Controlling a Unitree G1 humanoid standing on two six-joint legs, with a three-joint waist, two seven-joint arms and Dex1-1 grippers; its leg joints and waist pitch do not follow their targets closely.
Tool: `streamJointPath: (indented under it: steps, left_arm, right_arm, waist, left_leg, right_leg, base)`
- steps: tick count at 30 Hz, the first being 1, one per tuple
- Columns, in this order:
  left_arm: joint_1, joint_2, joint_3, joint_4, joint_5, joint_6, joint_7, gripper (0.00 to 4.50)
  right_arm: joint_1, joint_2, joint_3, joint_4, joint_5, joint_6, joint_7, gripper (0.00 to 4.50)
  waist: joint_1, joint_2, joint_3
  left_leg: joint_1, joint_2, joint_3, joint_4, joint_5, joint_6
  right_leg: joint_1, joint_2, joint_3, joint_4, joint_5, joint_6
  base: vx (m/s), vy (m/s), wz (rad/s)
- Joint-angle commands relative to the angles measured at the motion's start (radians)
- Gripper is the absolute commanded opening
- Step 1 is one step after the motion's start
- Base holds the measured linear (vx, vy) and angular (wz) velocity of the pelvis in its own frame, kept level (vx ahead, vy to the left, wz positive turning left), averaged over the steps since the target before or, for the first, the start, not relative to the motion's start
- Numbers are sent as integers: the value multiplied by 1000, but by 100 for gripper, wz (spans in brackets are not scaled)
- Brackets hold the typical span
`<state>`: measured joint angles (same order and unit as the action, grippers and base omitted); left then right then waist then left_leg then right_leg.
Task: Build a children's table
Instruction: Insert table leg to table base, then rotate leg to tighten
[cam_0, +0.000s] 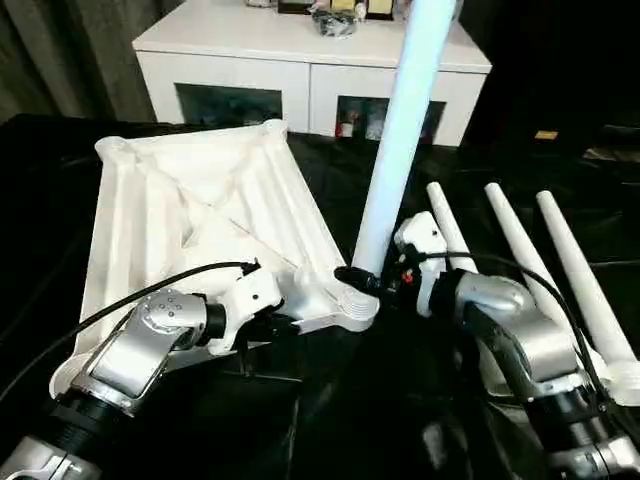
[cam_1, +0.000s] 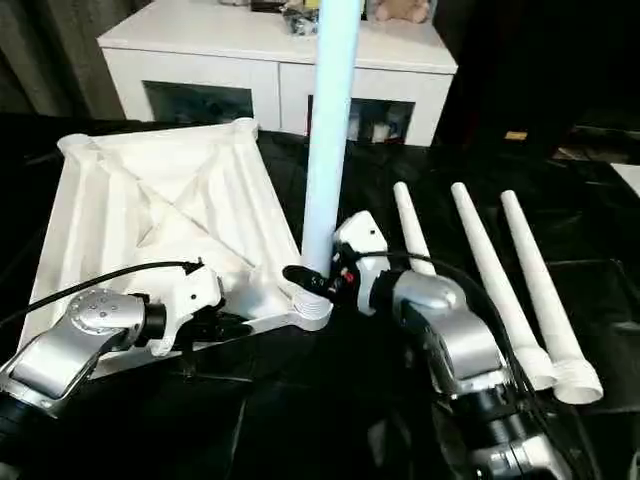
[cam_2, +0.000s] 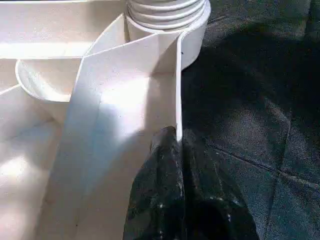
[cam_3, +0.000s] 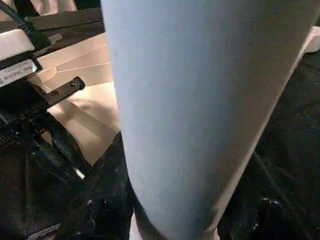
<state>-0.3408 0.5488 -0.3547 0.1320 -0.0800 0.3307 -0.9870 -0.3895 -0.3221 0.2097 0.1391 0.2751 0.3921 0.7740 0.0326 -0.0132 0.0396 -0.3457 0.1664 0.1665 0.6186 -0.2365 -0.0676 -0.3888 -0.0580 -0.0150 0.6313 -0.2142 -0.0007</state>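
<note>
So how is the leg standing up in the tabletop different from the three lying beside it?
The standing leg is upright, its threaded end in the tabletop's corner socket; the three loose legs lie flat on the black cloth, side by side. The right gripper holds the standing leg near its base; nothing touches the loose legs. All four are long, round, white and tapered.

I'm looking into a home-like room: a white cabinet (cam_0: 310, 70) with glass-fronted compartments at 12 o'clock, dark curtains (cam_0: 60, 50) at 10.
</note>
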Motion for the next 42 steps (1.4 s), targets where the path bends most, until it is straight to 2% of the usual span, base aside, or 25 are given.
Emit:
streamJointPath:
  steps: [1, 2, 7, 8, 12, 14, 16, 17, 20, 22, 23, 24, 25, 28, 29, 30, 31, 33, 35, 37, 38, 39, 40, 41, 42]
  left_arm:
    - [-13, -3, 52, -24, -21, -18, 6, 0]
    - [-12, -2, 53, -23, -21, -18, 5, 0]
    - [-10, 0, 57, -17, -23, -18, 4, 0]
    - [-9, 3, 57, -10, -21, -19, 6, 0]
    - [-8, 3, 59, -3, -13, -14, 22, 0]
    - [-11, -22, 69, 26, 4, 16, 84, 0]
    - [-16, -51, 76, 49, 17, 37, 137, 0]
    - [-23, -88, 81, 58, 27, 67, 194, 0]
    - [-42, -175, 99, 43, 22, 146, 291, 0]
    - [-60, -238, 105, 35, 22, 196, 354, 0]
    - [-83, -298, 103, 37, 33, 233, 416, 0]
    - [-96, -329, 100, 40, 40, 251, 449, 0]
    - [-109, -365, 99, 46, 49, 265, 489, 0]
    - [-138, -457, 103, 56, 67, 299, 576, 0]
    - [-146, -491, 109, 57, 71, 313, 609, 0]
    - [-151, -510, 112, 56, 77, 323, 631, 0]
    - [-155, -517, 108, 56, 88, 328, 647, 0]
    - [-162, -507, 89, 60, 117, 330, 661, 0]
    - [-158, -491, 93, 55, 122, 341, 659, 0]
    - [-148, -464, 97, 45, 126, 349, 648, 0]
    - [-146, -458, 98, 43, 126, 350, 645, 0]
    - [-144, -448, 99, 44, 129, 345, 642, 0]
    - [-143, -437, 99, 44, 130, 341, 638, 0]
    - [-142, -426, 98, 45, 131, 336, 630, 0]
    - [-140, -413, 96, 43, 134, 333, 622, 0]
  right_arm:
    - [46, -20, 48, 165, -58, 115, -23, 184]
    - [46, -22, 47, 174, -61, 118, -22, 184]
    - [66, -28, 50, 172, -62, 132, -8, 184]
    - [75, -29, 60, 183, -84, 119, -16, 184]
    - [72, -18, 65, 196, -99, 92, -45, 184]
    - [58, 25, 41, 224, -116, 64, -140, 184]
    - [46, 60, 19, 254, -131, 53, -222, 184]
    - [29, 96, -6, 290, -142, 48, -303, 184]
    - [-13, 155, -50, 367, -154, 32, -446, 184]
    - [-48, 189, -71, 422, -166, 18, -541, 184]
    - [-89, 221, -87, 478, -177, 6, -630, 184]
    - [-112, 239, -95, 509, -181, 0, -677, 184]
    - [-140, 258, -108, 547, -176, -10, -718, 184]
    - [-211, 305, -146, 652, -168, -47, -830, 184]
    - [-239, 323, -161, 696, -165, -60, -862, 184]
    - [-259, 333, -168, 729, -172, -74, -895, 184]
    - [-274, 340, -171, 751, -177, -88, -911, 184]
    - [-300, 351, -180, 787, -175, -109, -917, 184]
    - [-319, 358, -189, 807, -167, -137, -901, 184]
    - [-336, 366, -194, 825, -155, -187, -851, 184]
    - [-339, 367, -194, 827, -155, -199, -840, 184]
    - [-340, 370, -200, 816, -139, -210, -803, 219]
    - [-344, 371, -205, 810, -132, -222, -787, 254]
    - [-346, 371, -208, 802, -125, -232, -768, 254]
    - [-358, 371, -212, 810, -123, -256, -741, 254]
  waist:
    - [0, 7, -31]
    - [-1, 4, -31]
    - [0, 4, -30]
    - [-1, 8, -29]
    - [-2, 5, -27]
    - [-3, 5, -25]
    - [-11, 0, -20]
    - [-12, -1, -22]
    - [-17, -4, -23]
    - [-22, -1, -25]
    - [-26, 1, -25]
    - [-29, -1, -27]
    - [-29, 0, -32]
    - [-30, -3, -35]
    - [-25, -3, -38]
    - [-27, -4, -37]
    - [-28, -13, -39]
    - [-21, -9, -46]
    - [-17, -10, -49]
    - [-14, -7, -53]
    - [-14, -8, -53]
    - [-14, -9, -54]
    - [-13, 1, -56]
    - [-17, -3, -52]
    - [-19, 1, -52]
  left_leg:
    - [-1, 58, -24, -105, -255, -22]
    - [-2, 57, -24, -105, -264, -24]
    - [0, 59, -26, -107, -284, -27]
    - [1, 59, -26, -108, -289, -29]
    - [5, 58, -27, -111, -328, -34]
    - [5, 58, -27, -113, -340, -39]
    - [5, 54, -31, -116, -365, -51]
    - [11, 54, -35, -116, -390, -54]
    - [12, 53, -38, -120, -395, -57]
    - [8, 54, -39, -123, -384, -56]
    - [16, 51, -34, -119, -402, -60]
    - [15, 49, -34, -118, -398, -58]
    - [10, 50, -35, -118, -370, -56]
    - [8, 49, -29, -116, -339, -54]
    - [3, 48, -23, -113, -291, -41]
    - [0, 48, -22, -114, -280, -36]
    - [-2, 49, -20, -113, -267, -27]
    - [0, 47, -17, -106, -216, -12]
    - [-9, 47, -14, -100, -115, 8]
    - [-9, 46, -12, -96, -64, 22]
    - [-9, 47, -11, -95, -53, 28]
    - [-10, 47, -10, -93, -33, 39]
    - [-10, 48, -11, -92, -22, 47]
    - [-10, 50, -9, -94, -44, 53]
    - [-8, 50, -9, -94, -60, 52]
  right_leg:
    - [25, -77, 44, -91, -287, -200]
    - [24, -77, 44, -92, -302, -193]
    - [20, -77, 46, -96, -334, -177]
    - [18, -76, 45, -96, -332, -177]
    - [15, -77, 47, -102, -387, -167]
    - [12, -78, 48, -105, -411, -161]
    - [9, -81, 46, -114, -505, -138]
    - [4, -83, 45, -122, -584, -105]
    - [4, -82, 40, -129, -608, -89]
    - [7, -81, 38, -129, -572, -93]
    - [-3, -77, 39, -129, -553, -102]
    - [-3, -76, 39, -130, -543, -105]
    - [5, -77, 39, -125, -483, -114]
    - [9, -72, 39, -118, -374, -138]
    - [15, -74, 41, -113, -290, -155]
    - [16, -73, 42, -111, -270, -161]
    - [19, -73, 39, -110, -262, -165]
    - [20, -75, 41, -103, -196, -174]
    - [32, -71, 38, -86, -38, -196]
    - [37, -70, 36, -76, 56, -218]
    - [39, -71, 36, -74, 78, -226]
    - [42, -70, 35, -71, 112, -238]
    - [42, -71, 35, -68, 137, -250]
    - [40, -70, 34, -73, 119, -257]
    - [39, -70, 34, -73, 99, -264]
  base:
    - [0, 0, 0]
    - [0, 0, 0]
    - [0, 0, 0]
    - [0, 0, 0]
    - [0, 0, 0]
    - [0, 0, 0]
    - [0, 0, 0]
    - [0, 0, 0]
    - [0, 0, 0]
    - [0, 0, 0]
    - [0, 0, 0]
    - [0, 0, 0]
    - [0, 0, 0]
    - [0, 0, 0]
    - [0, 0, 0]
    - [0, 0, 0]
    - [0, 0, 0]
    - [34, -11, 2]
    - [70, -23, 2]
    - [31, -8, 0]
    - [0, 0, 0]
    - [0, 0, 0]
    - [0, 0, 0]
    - [0, 0, 0]
    - [0, 0, 0]
